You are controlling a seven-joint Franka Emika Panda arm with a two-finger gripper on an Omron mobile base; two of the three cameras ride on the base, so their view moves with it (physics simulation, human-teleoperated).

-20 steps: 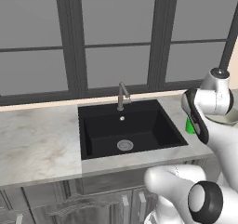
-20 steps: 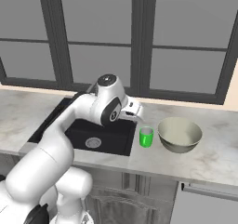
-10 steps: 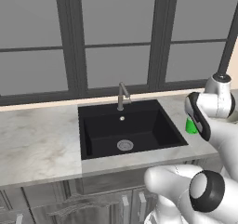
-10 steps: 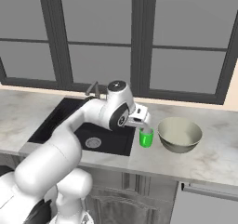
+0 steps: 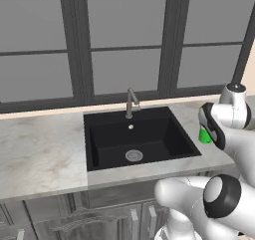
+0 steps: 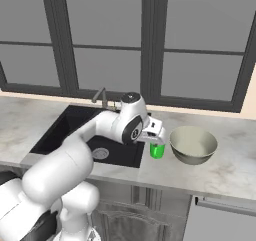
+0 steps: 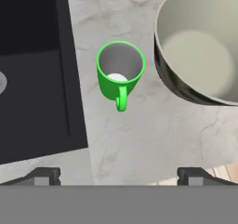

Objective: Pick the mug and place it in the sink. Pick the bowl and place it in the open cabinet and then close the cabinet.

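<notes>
Just one mug (image 7: 120,72), one bowl (image 7: 200,46), one sink (image 5: 138,137).

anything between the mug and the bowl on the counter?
No. In the hand view a bare strip of marble counter separates the mug from the bowl; they stand apart, not touching.

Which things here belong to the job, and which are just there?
Job things:
green mug
cream bowl
black sink
pincer, wide open above the mug

Just there:
faucet
marble counter
windows
</notes>
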